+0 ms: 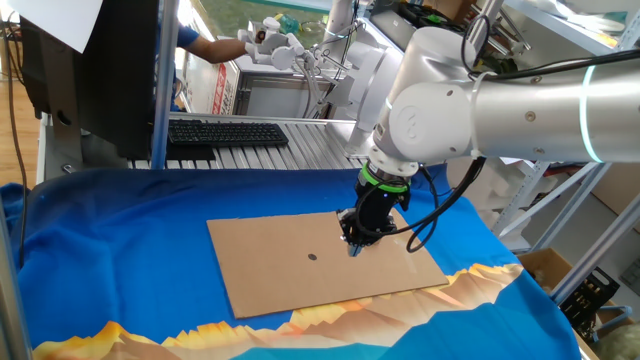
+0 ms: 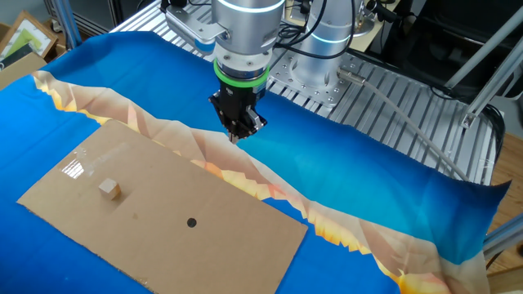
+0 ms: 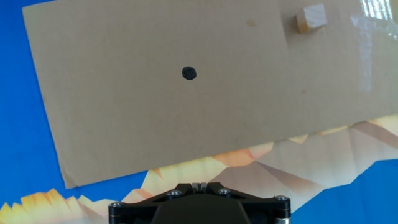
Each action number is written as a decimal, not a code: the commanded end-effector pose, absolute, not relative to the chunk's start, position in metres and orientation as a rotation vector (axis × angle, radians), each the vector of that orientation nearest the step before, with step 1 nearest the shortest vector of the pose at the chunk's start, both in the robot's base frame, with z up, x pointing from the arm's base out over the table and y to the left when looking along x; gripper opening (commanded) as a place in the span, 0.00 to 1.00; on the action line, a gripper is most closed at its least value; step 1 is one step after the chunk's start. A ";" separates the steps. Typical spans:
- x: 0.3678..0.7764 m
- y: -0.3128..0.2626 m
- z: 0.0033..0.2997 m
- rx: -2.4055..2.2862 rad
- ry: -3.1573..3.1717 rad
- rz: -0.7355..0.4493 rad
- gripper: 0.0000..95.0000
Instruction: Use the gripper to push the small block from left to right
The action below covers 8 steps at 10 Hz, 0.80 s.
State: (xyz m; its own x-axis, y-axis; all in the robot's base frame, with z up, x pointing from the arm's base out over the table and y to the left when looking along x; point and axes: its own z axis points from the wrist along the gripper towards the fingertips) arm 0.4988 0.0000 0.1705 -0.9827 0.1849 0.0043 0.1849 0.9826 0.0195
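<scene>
The small block [image 2: 110, 189] is a tiny tan cube on the left part of the brown cardboard sheet [image 2: 163, 237]. In the hand view the small block [image 3: 311, 17] lies at the top right. I cannot make it out in the first fixed view. The gripper [image 2: 238, 135] is a black pointed tool under a green ring. Its tips are together and hold nothing. It hangs above the cloth's orange pattern just beyond the cardboard's far edge, well apart from the block. The gripper also shows in the first fixed view [image 1: 354, 246] and at the bottom of the hand view [image 3: 199, 185].
A black dot [image 2: 192, 221] marks the middle of the cardboard; it shows in the hand view too [image 3: 189, 73]. A blue cloth [image 2: 368, 171] with an orange mountain print covers the table. A keyboard [image 1: 225, 131] lies on the metal frame behind. Cables [image 1: 440, 215] hang beside the arm.
</scene>
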 end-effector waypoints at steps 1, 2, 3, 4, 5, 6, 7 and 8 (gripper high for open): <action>0.499 0.000 0.170 -0.057 -3.146 -0.086 0.00; 0.499 0.000 0.169 -0.011 -3.161 -0.084 0.00; 0.499 -0.001 0.169 0.001 -3.170 -0.083 0.00; 0.499 -0.001 0.168 0.027 -3.182 -0.081 0.00; 0.499 -0.001 0.168 0.032 -3.183 -0.086 0.00; 0.499 -0.001 0.168 0.035 -3.183 -0.086 0.00; 0.499 -0.001 0.168 0.042 -3.183 -0.088 0.00; 0.499 -0.001 0.168 0.044 -3.183 -0.087 0.00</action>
